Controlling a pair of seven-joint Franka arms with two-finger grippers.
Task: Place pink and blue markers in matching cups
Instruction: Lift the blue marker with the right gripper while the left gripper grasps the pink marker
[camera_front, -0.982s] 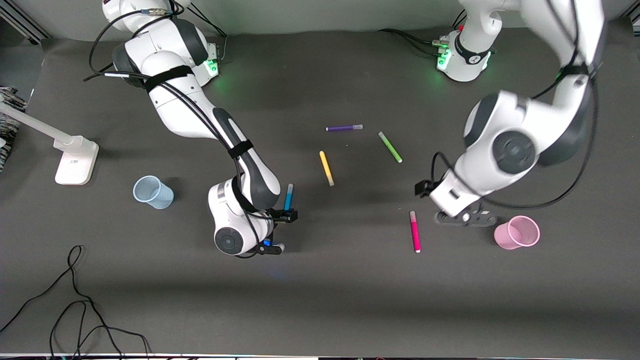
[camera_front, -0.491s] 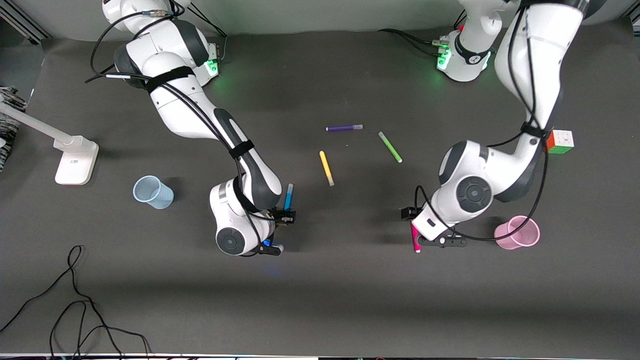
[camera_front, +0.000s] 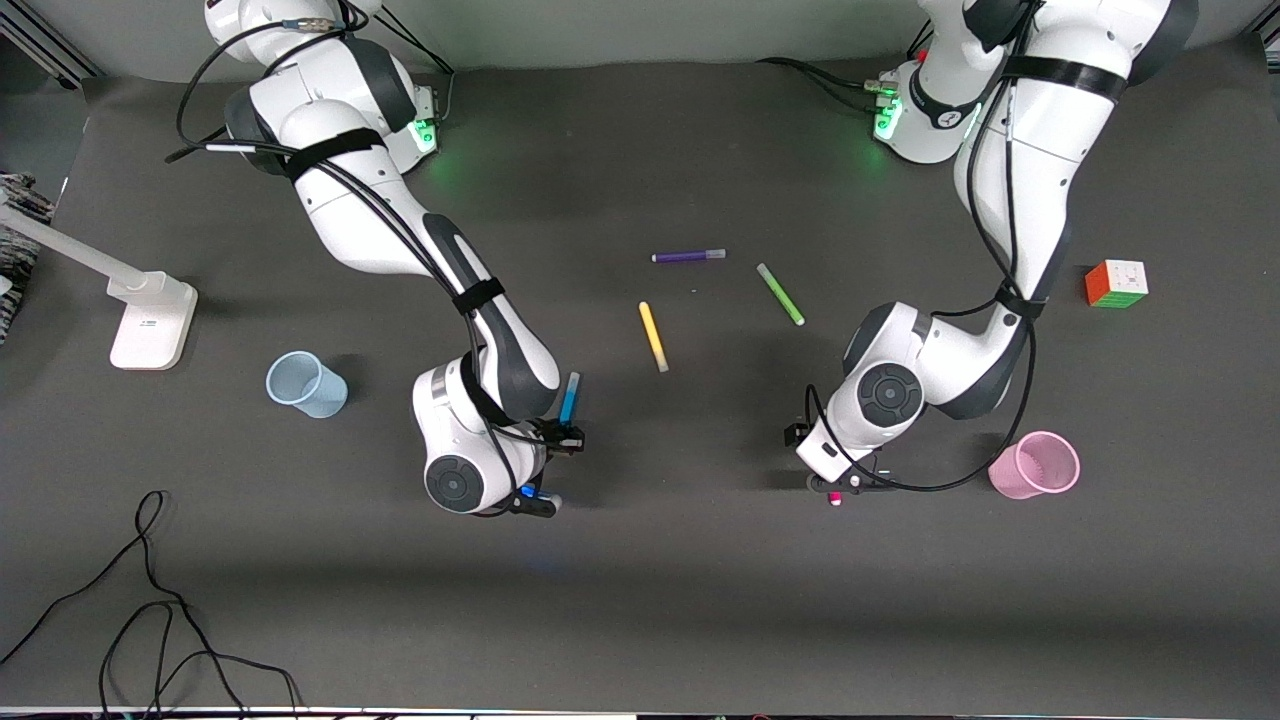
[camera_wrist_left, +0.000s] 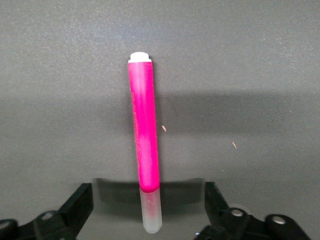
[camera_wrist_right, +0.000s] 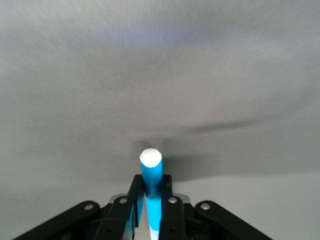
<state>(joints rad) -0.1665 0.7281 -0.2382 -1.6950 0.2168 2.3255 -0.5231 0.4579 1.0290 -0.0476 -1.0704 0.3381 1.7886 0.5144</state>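
A white lamp base (camera_front: 150, 320) is standing at the right arm's end of the table, and the blue cup (camera_front: 305, 384) is sitting upright near it, a little nearer the front camera. The right gripper (camera_front: 553, 468) is clamping the blue marker (camera_front: 569, 397) between its fingers (camera_wrist_right: 135, 200) and has not lifted it yet, well apart from the blue cup. Around the middle of the table a yellow pen (camera_front: 652, 336), a purple pen (camera_front: 688, 256) and a green pen (camera_front: 780, 294) are lying flat. The left gripper (camera_front: 846, 486) is hanging low over the pink marker (camera_wrist_left: 145, 150), its fingers (camera_wrist_left: 80, 205) spread wide on either side of the capped end without touching it. The pink marker is lying flat on the table. The pink cup (camera_front: 1036, 465) is standing upright near it, toward the left arm's end. A colour cube (camera_front: 1116, 283) is resting farther from the front camera than the pink cup.
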